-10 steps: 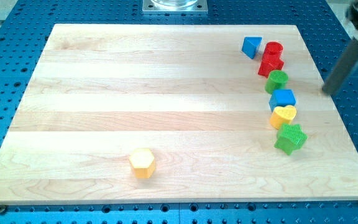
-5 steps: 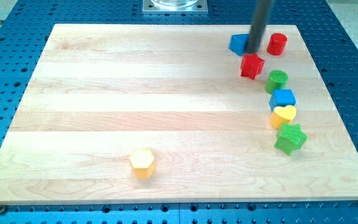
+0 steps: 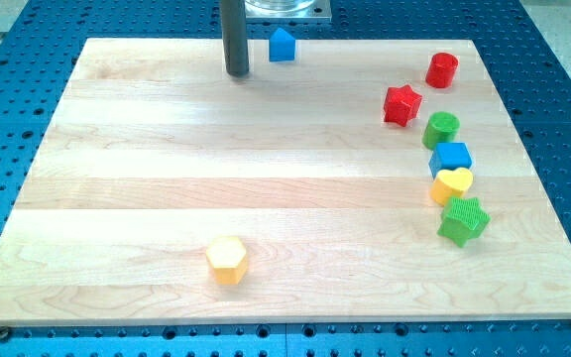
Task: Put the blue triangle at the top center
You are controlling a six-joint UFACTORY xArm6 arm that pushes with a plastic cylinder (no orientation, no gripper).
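Blue and small, the blue triangle sits at the top middle of the wooden board, just to the view's right of my tip, a narrow gap between them. The tip is a plain rod end resting on the wood, holding nothing and touching no block. Well off to the view's right of the tip are the red cylinder, red star, green cylinder, blue cube, yellow heart and green star. Far below the tip lies the yellow hexagon.
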